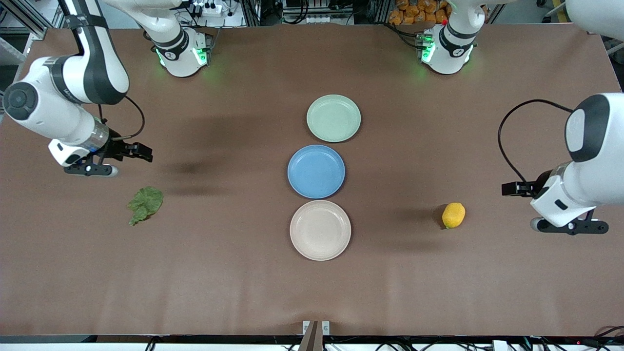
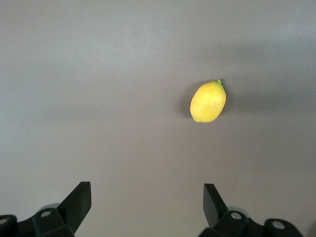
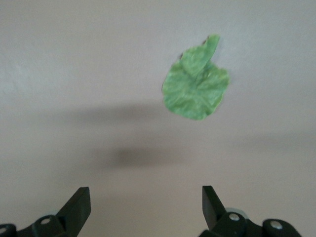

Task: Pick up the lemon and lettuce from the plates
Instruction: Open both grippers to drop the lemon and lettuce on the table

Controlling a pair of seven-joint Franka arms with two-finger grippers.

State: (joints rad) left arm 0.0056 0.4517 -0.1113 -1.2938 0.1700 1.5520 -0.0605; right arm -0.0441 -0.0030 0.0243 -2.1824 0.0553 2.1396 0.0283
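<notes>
- On bare table toward the left arm's end: lemon (image 1: 453, 215), off the plates (image 1: 320, 230); left gripper (image 2: 147, 207) spread wide, empty, above.
- Toward the right arm's end: lettuce (image 1: 145, 204), flat; right gripper (image 3: 146, 207) gaping, empty.
- Risks: round lemon rolling from closing fingers; thin leaf slipping under fingertips.

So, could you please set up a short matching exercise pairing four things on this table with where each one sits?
Things:
1. lemon
2. lettuce
3. mint plate
4. beige plate

Places:
A. plate nearest the front camera
B. bare table, toward the left arm's end
C. plate nearest the robot bases
D. bare table, toward the right arm's end

Pairs: 1-B, 2-D, 3-C, 4-A
</notes>
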